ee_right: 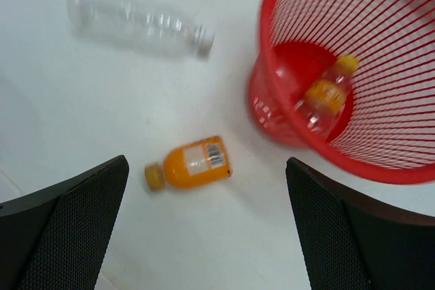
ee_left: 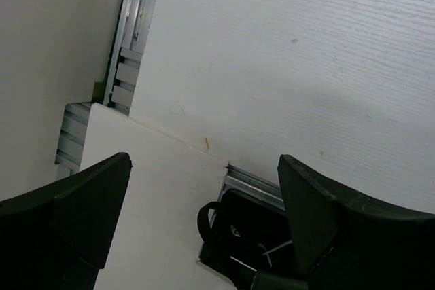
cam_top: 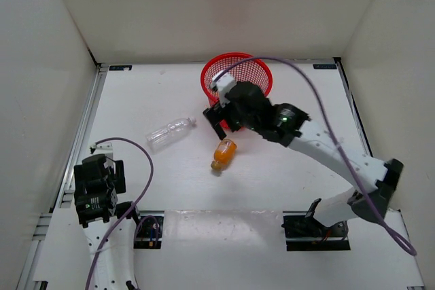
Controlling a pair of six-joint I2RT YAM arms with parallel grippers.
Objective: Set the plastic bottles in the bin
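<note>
Probably light and slippery, the stubby orange bottle [ee_right: 194, 162] wants pinching across its labelled body; right gripper [ee_right: 207, 236] and left gripper [ee_left: 204, 229] stand wide, empty.

Top camera: above and behind the arm bases, facing down on the whole table [cam_top: 170, 100]. Left wrist camera: close over the table's near left edge. Right wrist camera: above the bin [ee_right: 394, 168], shared with the top view.
</note>
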